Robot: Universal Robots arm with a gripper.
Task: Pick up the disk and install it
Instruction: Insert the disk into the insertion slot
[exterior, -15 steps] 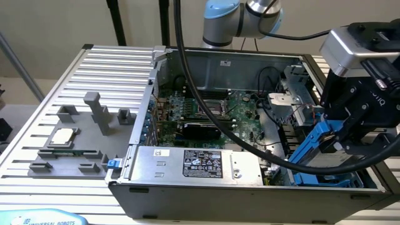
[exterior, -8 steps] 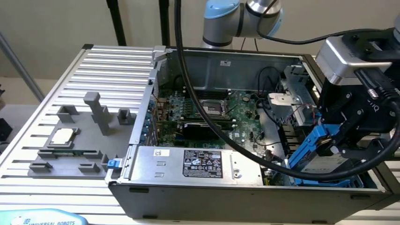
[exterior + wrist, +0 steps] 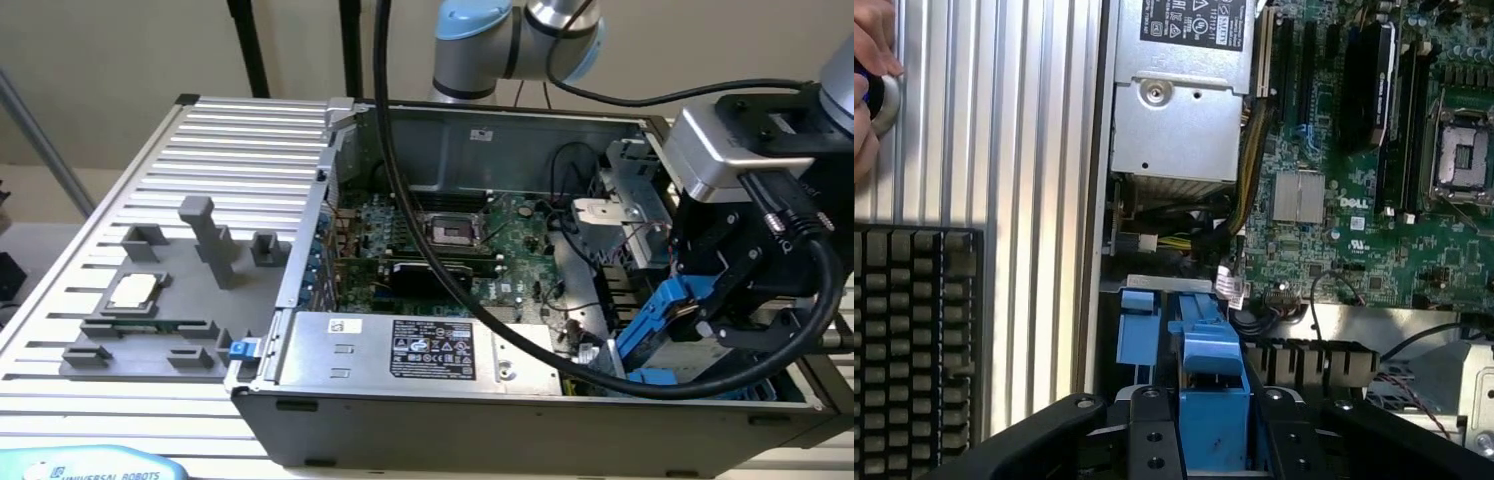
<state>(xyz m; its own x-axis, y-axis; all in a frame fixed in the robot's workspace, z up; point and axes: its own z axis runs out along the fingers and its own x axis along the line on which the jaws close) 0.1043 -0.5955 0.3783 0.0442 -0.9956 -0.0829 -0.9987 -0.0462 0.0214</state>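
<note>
Disk (image 3: 1209, 350) — bright blue plastic carrier, standing on end, clamped in gripper (image 3: 1216, 430)

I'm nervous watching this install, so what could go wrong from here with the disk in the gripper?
The gripper holds the disk in its bright blue plastic carrier at the open grey computer case; loose black wires beside it might snag. The robot's thick black cable hangs in the air near the case and could drag on parts. A person's hand is nearby and might be struck.
</note>
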